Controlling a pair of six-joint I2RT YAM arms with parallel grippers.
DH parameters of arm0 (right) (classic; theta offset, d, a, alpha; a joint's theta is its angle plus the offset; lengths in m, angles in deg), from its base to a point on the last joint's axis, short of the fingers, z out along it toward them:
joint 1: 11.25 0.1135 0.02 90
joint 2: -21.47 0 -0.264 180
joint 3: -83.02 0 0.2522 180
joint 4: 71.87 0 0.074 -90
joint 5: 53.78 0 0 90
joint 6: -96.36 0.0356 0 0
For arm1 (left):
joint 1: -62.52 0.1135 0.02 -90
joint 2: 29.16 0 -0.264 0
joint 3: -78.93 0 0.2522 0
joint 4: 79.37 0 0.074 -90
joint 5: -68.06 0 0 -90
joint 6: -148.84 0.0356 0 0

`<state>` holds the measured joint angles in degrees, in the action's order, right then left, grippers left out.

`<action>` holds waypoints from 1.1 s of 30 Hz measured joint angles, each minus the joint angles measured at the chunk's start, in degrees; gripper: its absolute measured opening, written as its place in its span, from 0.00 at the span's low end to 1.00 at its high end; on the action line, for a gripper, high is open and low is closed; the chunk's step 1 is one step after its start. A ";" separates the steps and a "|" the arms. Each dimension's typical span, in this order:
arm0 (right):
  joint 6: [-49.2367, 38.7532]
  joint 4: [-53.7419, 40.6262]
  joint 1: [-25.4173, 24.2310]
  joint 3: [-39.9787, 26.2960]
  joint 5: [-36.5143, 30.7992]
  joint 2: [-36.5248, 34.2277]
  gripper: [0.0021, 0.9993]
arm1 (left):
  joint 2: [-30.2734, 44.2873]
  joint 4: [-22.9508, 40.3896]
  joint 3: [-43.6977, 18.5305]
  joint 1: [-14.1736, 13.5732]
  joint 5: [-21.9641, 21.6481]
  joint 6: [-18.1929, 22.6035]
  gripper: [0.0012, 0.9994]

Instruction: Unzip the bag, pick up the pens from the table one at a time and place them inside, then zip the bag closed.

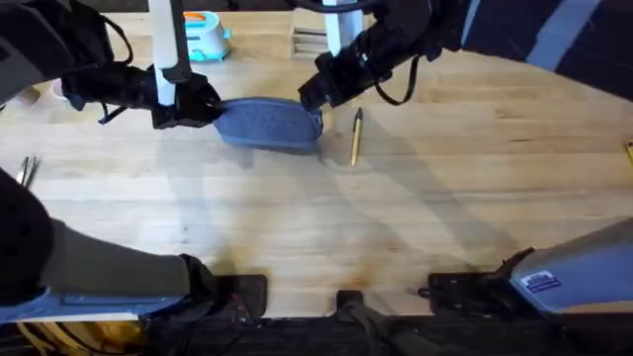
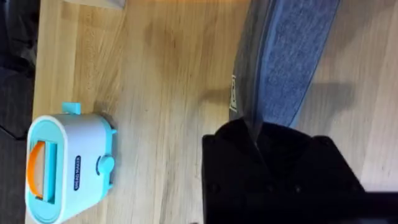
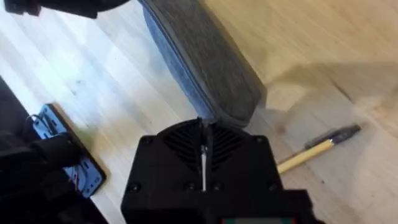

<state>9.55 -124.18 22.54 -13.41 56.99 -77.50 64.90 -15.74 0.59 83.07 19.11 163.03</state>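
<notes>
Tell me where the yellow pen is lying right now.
In the overhead view the yellow pen lies on the table, just right of the bag, below the right pincer.

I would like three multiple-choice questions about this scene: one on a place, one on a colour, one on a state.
1. Where does the pen lie?
A. beside the bag's right end
B. inside the toaster
C. on the bag

2. What colour is the toy toaster?
A. red
B. teal and white
C. black

3. What is the left pincer doing?
A. hanging open above the pen
B. resting on the toaster
C. shut on the bag

Answers: 1 A, the pen lies on the table next to that end. 2 B, its body shows so. 3 C, the fabric end sits between its fingers.
</notes>
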 joint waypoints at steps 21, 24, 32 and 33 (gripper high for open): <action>-1.34 -2.59 6.00 -14.30 -4.98 -10.68 0.03 | 0.00 -0.37 0.00 0.75 -0.16 0.01 0.04; -1.32 -2.56 6.70 -16.19 -5.09 -12.20 0.03 | 0.00 -0.39 0.00 0.79 -0.18 0.01 0.04; -1.26 2.26 9.03 -17.38 -5.33 -15.38 0.03 | 0.00 -0.39 0.00 0.81 -0.25 0.01 0.04; -1.02 2.99 9.37 -17.62 -5.33 -15.70 0.03 | 0.00 -0.39 0.00 0.81 -0.25 0.01 0.04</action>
<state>8.53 -121.19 31.90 -31.03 51.66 -93.19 64.90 -16.13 0.59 83.88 18.86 163.05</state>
